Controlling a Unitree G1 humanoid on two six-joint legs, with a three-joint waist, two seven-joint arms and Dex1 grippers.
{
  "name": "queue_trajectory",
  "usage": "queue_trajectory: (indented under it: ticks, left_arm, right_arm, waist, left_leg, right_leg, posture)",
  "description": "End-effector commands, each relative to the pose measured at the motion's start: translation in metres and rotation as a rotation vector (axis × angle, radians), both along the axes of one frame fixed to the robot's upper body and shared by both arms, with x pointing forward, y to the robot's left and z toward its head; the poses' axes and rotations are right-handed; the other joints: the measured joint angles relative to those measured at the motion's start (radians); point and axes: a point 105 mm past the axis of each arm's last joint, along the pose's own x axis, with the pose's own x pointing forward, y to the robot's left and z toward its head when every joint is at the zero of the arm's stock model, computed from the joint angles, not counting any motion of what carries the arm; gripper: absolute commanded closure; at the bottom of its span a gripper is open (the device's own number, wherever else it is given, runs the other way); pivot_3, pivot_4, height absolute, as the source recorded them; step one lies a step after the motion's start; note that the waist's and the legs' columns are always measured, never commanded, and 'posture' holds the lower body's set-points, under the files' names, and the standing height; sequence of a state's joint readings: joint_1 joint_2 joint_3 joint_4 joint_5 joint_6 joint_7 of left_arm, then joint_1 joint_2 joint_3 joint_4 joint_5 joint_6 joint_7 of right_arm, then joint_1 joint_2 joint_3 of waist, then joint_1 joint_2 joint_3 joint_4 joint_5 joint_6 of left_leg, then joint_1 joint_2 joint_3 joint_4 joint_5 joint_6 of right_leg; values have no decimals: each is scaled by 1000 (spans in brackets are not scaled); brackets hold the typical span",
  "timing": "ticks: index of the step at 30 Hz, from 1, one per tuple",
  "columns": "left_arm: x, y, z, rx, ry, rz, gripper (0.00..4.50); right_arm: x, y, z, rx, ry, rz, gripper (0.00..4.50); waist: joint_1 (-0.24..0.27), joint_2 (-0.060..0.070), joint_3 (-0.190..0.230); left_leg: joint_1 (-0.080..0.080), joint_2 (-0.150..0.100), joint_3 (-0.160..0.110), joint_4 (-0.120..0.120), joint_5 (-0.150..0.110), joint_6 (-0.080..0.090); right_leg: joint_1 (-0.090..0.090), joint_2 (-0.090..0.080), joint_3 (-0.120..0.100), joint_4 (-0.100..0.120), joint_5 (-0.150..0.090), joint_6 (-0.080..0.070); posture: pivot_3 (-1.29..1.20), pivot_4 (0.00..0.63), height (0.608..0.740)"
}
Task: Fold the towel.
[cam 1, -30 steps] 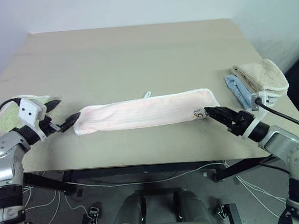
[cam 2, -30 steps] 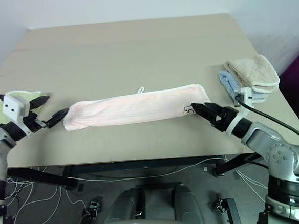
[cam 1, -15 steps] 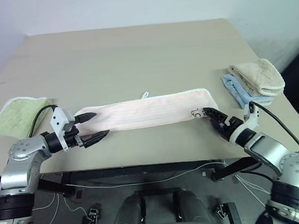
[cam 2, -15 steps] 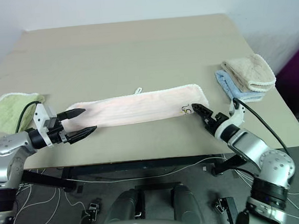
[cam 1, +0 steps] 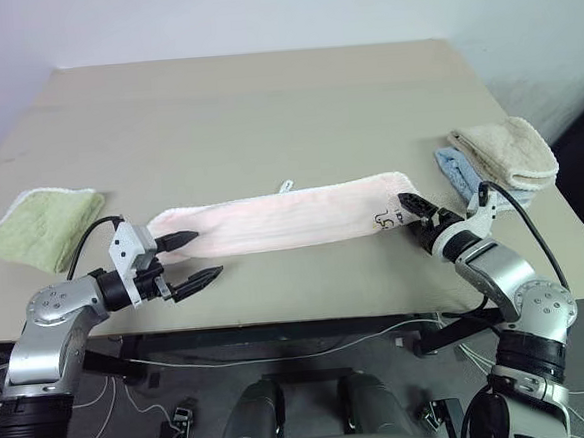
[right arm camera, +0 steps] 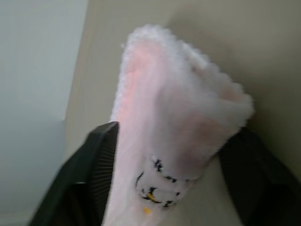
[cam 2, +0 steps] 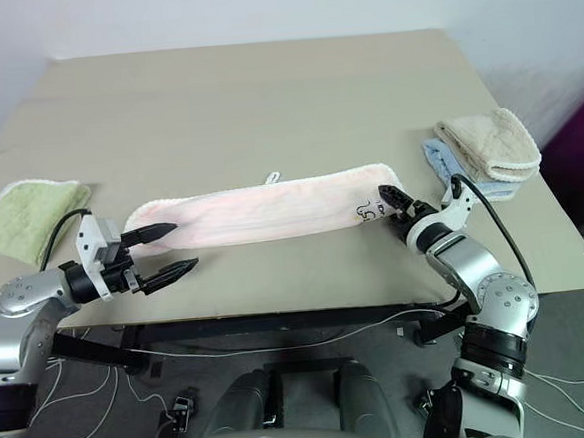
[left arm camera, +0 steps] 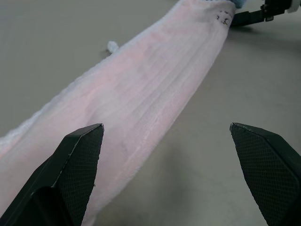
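Our right pincer (cam 2: 392,199) closes around the towel (cam 1: 282,218) end; the left pincer (cam 1: 190,258) gapes (beside it): uneven lifting may twist it.

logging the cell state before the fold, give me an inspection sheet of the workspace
surface: beige table, bare around the items
job's things: pink towel lying as a long strip across the near part
clutter: green towel at the left edge; beige towel stacked on a blue towel at the right edge
grippers: left gripper open at the pink towel's left end, apart from it; right gripper with fingers either side of the right end, grip cannot be judged
cables: cords on the floor under the table
surroundings: pale wall behind
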State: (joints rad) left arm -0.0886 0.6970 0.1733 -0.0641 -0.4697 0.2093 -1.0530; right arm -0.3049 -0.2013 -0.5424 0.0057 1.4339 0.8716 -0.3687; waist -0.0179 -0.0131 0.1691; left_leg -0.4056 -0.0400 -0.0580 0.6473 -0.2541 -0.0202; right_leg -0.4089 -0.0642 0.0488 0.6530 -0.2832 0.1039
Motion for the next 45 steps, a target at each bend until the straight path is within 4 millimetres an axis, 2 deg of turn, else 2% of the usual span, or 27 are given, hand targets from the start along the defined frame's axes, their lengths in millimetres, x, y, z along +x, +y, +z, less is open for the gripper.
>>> queue_trajectory:
  ticks: [1, 6, 7, 13, 18, 23, 27, 34, 38, 40, 45]
  left_arm:
    - [-1, -4, 12, -8, -52, -9, 0]
    - [1, -6, 10, -14, -54, -8, 0]
    - [2, -6, 10, -16, -54, -9, 0]
    - [2, -7, 8, -14, -55, -14, 0]
    - [4, -9, 5, -19, -53, -16, 0]
    - [5, -12, 3, -23, -52, -21, 0]
    - [5, -13, 3, -24, -54, -23, 0]
    - [6, -14, 4, -29, -60, -22, 0]
    - [5, -18, 3, -35, -61, -25, 0]
    - [5, -19, 3, -37, -63, -23, 0]
    - [3, -18, 4, -43, -66, -9, 0]
  right_arm:
    - [0, -8, 1, 6, 2, -54, 2624]
    - [-1, -16, 5, 0, -10, -95, 4373]
    - [-1, -19, 7, -3, -20, -107, 4475]
    - [-5, -36, 19, -25, -68, -154, 4475]
    - [-11, -70, 34, -121, -113, -195, 4475]
    - [-9, -69, 47, -209, -170, -120, 4475]
    - [-3, -49, 56, -365, -226, 9, 4475]
    - [-2, 26, 72, -776, -392, 413, 4475]
    - [-8, 70, 58, -996, -460, 654, 4475]
    - [-8, 87, 49, -1038, -474, 722, 4475]
    - [-5, 108, 31, -1104, -488, 810, 4475]
  waist:
    - [1, 0, 0]
    - [3, 0, 0]
    - [3, -1, -1]
    - [6, -1, -1]
    - [7, 1, 0]
    - [0, 1, 0]
    - [-1, 1, 0]
    - [1, 2, 1]
    - [3, 1, 1]
    - [4, 1, 1]
    - [5, 1, 1]
  left_leg:
    - [0, 0, 0, 0, 0, 0]
    - [0, 0, 0, 0, 0, 0]
    - [0, 0, 0, 0, 0, 0]
    - [0, 0, -1, 0, 0, 0]
    - [-1, -1, -1, 0, 0, 0]
    - [-1, 0, -1, 0, 0, 0]
    - [-1, 0, 0, 0, 0, 1]
    - [-1, 0, 0, 0, 0, 1]
    - [-1, 0, -1, 0, 0, 1]
    - [-2, 0, -1, 0, 0, 1]
    - [-2, 0, -1, 0, 0, 0]
  right_leg:
    - [0, 0, 0, 0, 0, 0]
    - [1, 0, 0, 0, 0, 0]
    - [1, 0, 0, -1, 0, 0]
    - [1, 0, -1, -1, 0, 0]
    - [1, 0, -1, -2, 0, 0]
    - [1, 0, -1, -2, 0, 0]
    - [0, 0, 0, -2, 0, 0]
    - [0, 0, -1, -2, 0, 0]
    - [0, 0, -1, -3, 0, 0]
    - [0, 0, -1, -4, 0, 0]
    - [-1, -1, -1, -4, 0, 0]
  posture:
    - [0, 150, 740]
    - [0, 150, 740]
    - [0, 150, 740]
    - [0, 150, 740]
    - [0, 150, 740]
    - [0, 150, 740]
    - [0, 150, 740]
    - [0, 150, 740]
    - [0, 150, 740]
    - [0, 150, 740]
    - [0, 150, 740]
